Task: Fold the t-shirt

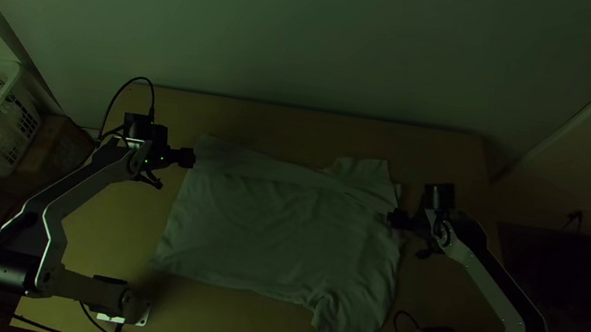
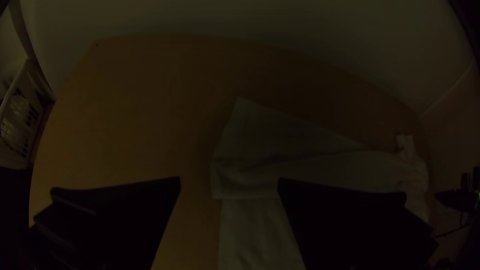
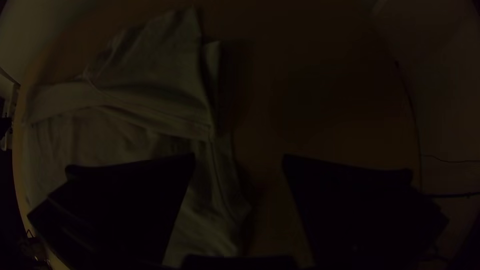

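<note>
T-shirt (image 1: 277,234) laid on table (image 1: 117,237), strip (image 1: 264,168) toward far edge folded over; left gripper (image 1: 191,159) held toward left edge, right gripper (image 1: 391,218) toward right edge, both with fingers parted.

No readable text, labels, brands, numbers or signs.

I see a pale t-shirt (image 1: 277,234) flat on the table (image 1: 278,124), hem end left, sleeve end right. Far side's folded over in a strip, I note; light wrinkles throughout.
</note>
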### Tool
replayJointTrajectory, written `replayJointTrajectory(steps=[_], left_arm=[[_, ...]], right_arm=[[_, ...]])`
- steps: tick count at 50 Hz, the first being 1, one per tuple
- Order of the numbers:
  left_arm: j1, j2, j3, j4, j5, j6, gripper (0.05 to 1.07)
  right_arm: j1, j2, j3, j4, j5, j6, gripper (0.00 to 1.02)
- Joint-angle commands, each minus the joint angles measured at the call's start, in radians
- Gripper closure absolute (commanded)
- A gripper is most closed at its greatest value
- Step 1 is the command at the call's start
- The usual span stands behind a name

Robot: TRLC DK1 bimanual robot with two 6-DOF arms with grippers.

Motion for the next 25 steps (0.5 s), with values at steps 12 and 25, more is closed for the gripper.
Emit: replayJointTrajectory(steps=[12,25], left_arm=[[-0.024,-0.183,-0.056,-0.22,0.011,0.03,0.1],[-0.018,-0.375,-0.158,-0.373,0.011,0.028,0.1]], right_arm=[[0.052,-0.185,-0.007,-0.231,-0.025,-0.049,0.1],[0.049,-0.307,-0.075,-0.377,-0.115,-0.026,0.11]])
